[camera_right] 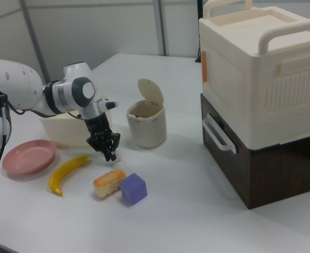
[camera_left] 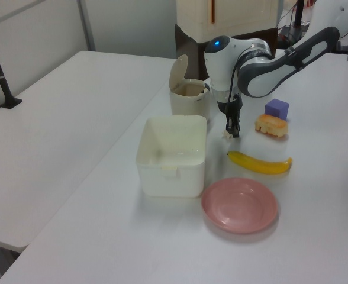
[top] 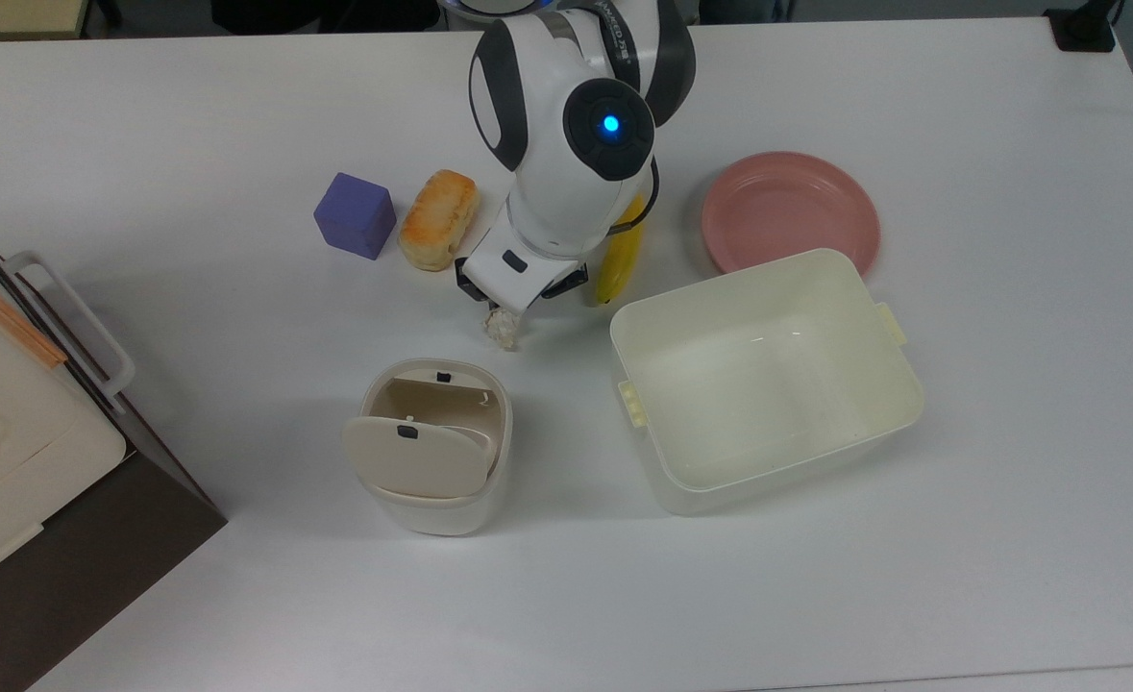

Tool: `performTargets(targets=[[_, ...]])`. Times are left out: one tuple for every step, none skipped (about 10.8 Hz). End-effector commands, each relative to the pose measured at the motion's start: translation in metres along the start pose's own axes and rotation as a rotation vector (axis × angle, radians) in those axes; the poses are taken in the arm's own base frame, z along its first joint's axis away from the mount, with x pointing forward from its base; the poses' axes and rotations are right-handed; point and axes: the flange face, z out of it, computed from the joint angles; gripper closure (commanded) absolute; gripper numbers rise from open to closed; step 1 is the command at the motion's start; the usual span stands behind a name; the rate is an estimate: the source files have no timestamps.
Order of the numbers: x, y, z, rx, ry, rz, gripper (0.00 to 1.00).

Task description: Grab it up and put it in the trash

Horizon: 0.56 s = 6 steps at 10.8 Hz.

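Note:
The small whitish paper wad [top: 502, 328] lies on the white table, between the bread roll and the trash bin. My gripper [top: 511, 306] points down right over it, with its closing fingers reaching down around the wad's upper part and hiding that part in the top view. In the right view the gripper [camera_right: 109, 153] stands low at the table with the wad [camera_right: 116, 156] at its tips. The cream trash bin [top: 431, 447] stands below the wad in the top view, its flap lid [top: 417, 457] swung up and the inside showing.
A large cream tub [top: 768, 375] stands at the top view's right of the wad. A banana [top: 619, 259], a bread roll [top: 439, 219], a purple cube [top: 355, 215] and a pink plate [top: 790, 208] lie behind. A cream-and-brown box [camera_right: 260, 100] stands at the table edge.

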Motion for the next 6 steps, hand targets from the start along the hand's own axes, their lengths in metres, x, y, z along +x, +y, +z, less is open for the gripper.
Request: performTargets(targets=[[0.004, -0.005, -0.004, 0.007, 0.043, 0.02, 1.0], [0.004, -0.004, -0.007, 0.006, 0.047, 0.021, 1.0], [0.003, 0.0, -0.01, 0.008, 0.053, 0.03, 1.0], [0.003, 0.004, -0.017, 0.008, 0.061, 0.038, 1.0], [0.001, 0.008, -0.029, 0.007, 0.08, 0.049, 1.0], [-0.001, 0.013, -0.041, 0.009, 0.096, 0.052, 1.0]])
